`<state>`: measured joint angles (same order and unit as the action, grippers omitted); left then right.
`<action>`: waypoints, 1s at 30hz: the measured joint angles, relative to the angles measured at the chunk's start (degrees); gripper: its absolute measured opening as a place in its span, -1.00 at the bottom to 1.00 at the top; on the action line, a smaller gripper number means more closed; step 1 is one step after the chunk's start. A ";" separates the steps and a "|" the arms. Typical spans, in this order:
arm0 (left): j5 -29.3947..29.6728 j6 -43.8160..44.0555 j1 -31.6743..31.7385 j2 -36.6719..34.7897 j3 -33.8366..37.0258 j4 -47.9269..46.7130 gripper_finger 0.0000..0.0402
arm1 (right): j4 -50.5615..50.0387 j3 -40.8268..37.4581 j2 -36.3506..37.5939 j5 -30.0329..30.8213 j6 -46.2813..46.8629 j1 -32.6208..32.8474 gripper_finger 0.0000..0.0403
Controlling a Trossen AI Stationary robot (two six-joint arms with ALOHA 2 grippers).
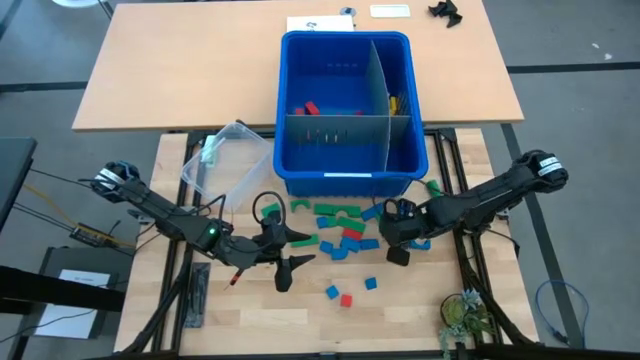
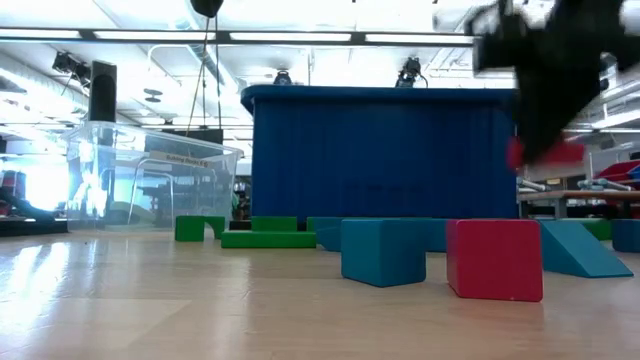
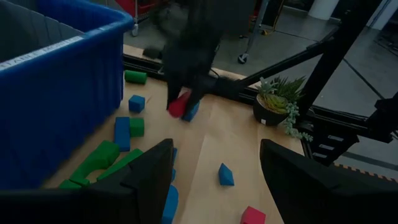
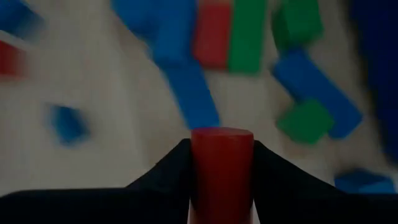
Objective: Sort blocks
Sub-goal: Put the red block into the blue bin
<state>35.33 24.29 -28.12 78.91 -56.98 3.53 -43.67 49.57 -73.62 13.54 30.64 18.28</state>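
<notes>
Loose blocks (image 1: 340, 228) in green, blue and red lie on the wooden table in front of the blue bin (image 1: 345, 183). Above their right end my right gripper (image 1: 398, 252) is shut on a red block (image 4: 222, 158), which also shows in the low view (image 2: 545, 152) and the left wrist view (image 3: 178, 104). My left gripper (image 1: 292, 256) hovers open at the left of the blocks, with nothing between its fingers (image 3: 149, 180). My right gripper pinches the red block by two opposite sides (image 4: 222, 186) between its two fingers. The fingers come from above, slanting down. The block sticks out beyond the fingertips and hangs clear of the table (image 2: 545, 152).
The bin has dividers, with red and yellow pieces (image 1: 310, 106) inside. A clear tub (image 1: 225, 150) lies tilted at the bin's left. A blue cube (image 2: 383, 250) and a red cube (image 2: 495, 258) sit near the front edge. A small plant (image 1: 462, 315) stands at the near right.
</notes>
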 joint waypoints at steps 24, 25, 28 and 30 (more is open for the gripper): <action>0.00 0.00 0.00 0.00 0.01 -0.06 0.24 | 19.23 31.51 -2.13 11.48 -34.93 -39.04 -0.38; -0.01 0.00 -0.01 0.00 -0.01 -0.07 0.24 | 21.34 31.51 -2.91 10.02 -35.23 -41.71 -0.38; -0.02 0.00 -0.02 0.02 0.00 0.04 0.24 | 24.10 31.53 -5.73 5.21 -34.81 -49.10 -0.38; 0.00 0.00 -0.02 0.00 0.01 0.00 0.24 | 26.36 31.53 -8.11 2.50 -33.77 -52.80 -0.38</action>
<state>35.33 24.29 -28.14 78.91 -56.97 3.53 -17.31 81.10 -81.74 16.04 -3.13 -34.52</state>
